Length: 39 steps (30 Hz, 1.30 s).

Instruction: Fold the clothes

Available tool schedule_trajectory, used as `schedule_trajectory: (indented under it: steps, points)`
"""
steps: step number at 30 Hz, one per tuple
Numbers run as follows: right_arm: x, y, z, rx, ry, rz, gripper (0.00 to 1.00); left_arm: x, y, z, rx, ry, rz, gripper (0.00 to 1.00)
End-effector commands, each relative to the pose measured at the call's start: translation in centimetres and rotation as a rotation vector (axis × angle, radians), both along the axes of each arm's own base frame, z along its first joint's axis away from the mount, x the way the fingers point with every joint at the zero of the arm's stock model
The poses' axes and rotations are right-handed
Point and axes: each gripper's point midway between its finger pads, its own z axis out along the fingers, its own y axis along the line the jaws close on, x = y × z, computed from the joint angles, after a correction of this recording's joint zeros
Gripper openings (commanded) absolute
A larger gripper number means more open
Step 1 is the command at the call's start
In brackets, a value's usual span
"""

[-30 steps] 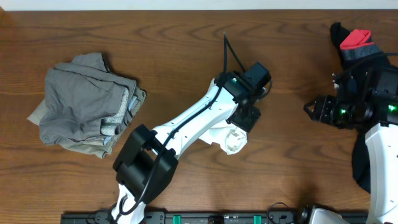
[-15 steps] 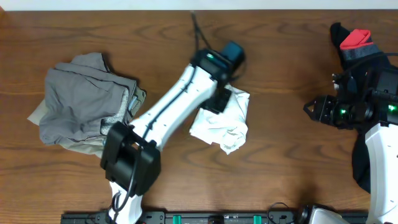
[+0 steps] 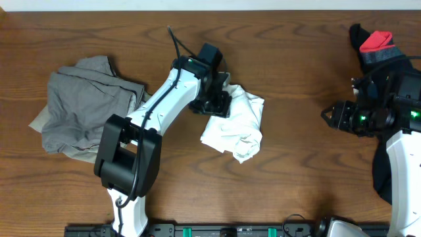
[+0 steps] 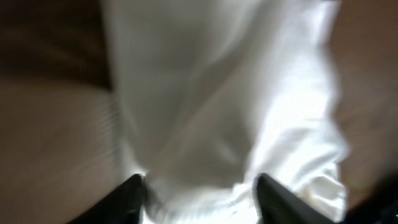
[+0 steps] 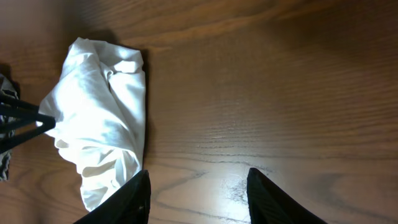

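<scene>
The white T-shirt (image 3: 237,125) lies crumpled in a loose bundle at the table's middle, print hidden. It also shows in the right wrist view (image 5: 99,118). My left gripper (image 3: 212,103) hangs over the shirt's upper left edge. In the left wrist view its fingers (image 4: 202,200) stand wide apart with white cloth (image 4: 217,93) below and between them, blurred. My right gripper (image 3: 330,116) is open and empty above bare wood to the right of the shirt (image 5: 199,194). A grey-khaki pile (image 3: 85,112) lies at the left. A black-and-red garment (image 3: 373,41) lies at the far right.
The brown wooden table (image 3: 296,59) fills the view. Black cloth (image 3: 380,178) runs down the right edge under my right arm. The left arm stretches from the front edge diagonally between the grey pile and the shirt.
My left arm has swung left, from over the shirt's right side to its upper left edge, uncovering the shirt. The shirt has stayed put over the last half second. The right arm has not moved.
</scene>
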Motion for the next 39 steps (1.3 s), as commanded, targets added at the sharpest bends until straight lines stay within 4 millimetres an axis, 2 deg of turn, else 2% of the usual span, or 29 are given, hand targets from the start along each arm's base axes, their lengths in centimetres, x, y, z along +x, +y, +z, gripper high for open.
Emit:
schedule_trajectory:
  steps: [1, 6, 9, 13, 14, 15, 18, 19, 22, 24, 25, 32, 34, 36, 38, 39]
  points:
    - [0.2, -0.2, 0.6, 0.0, -0.018, -0.007, 0.48, -0.7, -2.3, 1.6, -0.12, 0.003, -0.057, 0.44]
    - [0.2, -0.2, 0.6, 0.0, -0.018, -0.007, 0.47, -1.6, -4.4, 2.4, -0.196, 0.013, -0.099, 0.11]
    - [0.2, -0.2, 0.6, 0.0, -0.018, -0.007, 0.48, -2.2, -5.9, 3.4, -0.257, 0.029, -0.114, 0.07]
    - [0.2, -0.2, 0.6, 0.0, -0.018, -0.007, 0.48, -1.8, -7.7, 5.0, -0.292, 0.01, -0.102, 0.11]
    - [0.2, -0.2, 0.6, 0.0, -0.018, -0.007, 0.48, -1.7, -8.2, 5.3, -0.303, -0.003, -0.101, 0.17]
    - [0.2, -0.2, 0.6, 0.0, -0.018, -0.007, 0.48, -1.5, -8.7, 5.5, -0.314, -0.015, -0.098, 0.17]
    - [0.2, -0.2, 0.6, 0.0, -0.018, -0.007, 0.48, -1.6, -10.1, 5.8, -0.338, -0.041, -0.112, 0.28]
    - [0.2, -0.2, 0.6, 0.0, -0.018, -0.007, 0.48, -1.7, -10.6, 5.9, -0.345, -0.051, -0.124, 0.32]
    - [0.2, -0.2, 0.6, 0.0, -0.018, -0.007, 0.48, -2.4, -12.1, 6.2, -0.365, -0.075, -0.163, 0.58]
    - [0.2, -0.2, 0.6, 0.001, -0.016, -0.007, 0.48, -2.9, -12.7, 6.3, -0.371, -0.08, -0.181, 0.68]
    - [0.2, -0.2, 0.6, 0.001, -0.016, -0.007, 0.49, -3.0, -12.9, 6.4, -0.374, -0.084, -0.187, 0.69]
    - [0.1, -0.2, 0.6, 0.001, -0.015, -0.007, 0.49, -2.8, -13.7, 6.8, -0.397, -0.115, -0.201, 0.7]
    - [0.2, 0.3, 0.8, 0.025, -0.024, 0.004, 0.49, -2.6, -13.6, 6.9, -0.398, -0.119, -0.199, 0.63]
    - [0.4, 1.7, 1.6, 0.086, -0.069, 0.084, 0.42, -2.2, -12.8, 6.9, -0.387, -0.113, -0.178, 0.54]
    - [0.4, 3.8, 2.6, 0.154, -0.126, 0.189, 0.34, -1.2, -11.0, 6.8, -0.346, -0.111, -0.131, 0.5]
    - [0.4, 4.6, 2.8, 0.172, -0.133, 0.216, 0.34, -0.6, -9.8, 6.9, -0.324, -0.114, -0.101, 0.48]
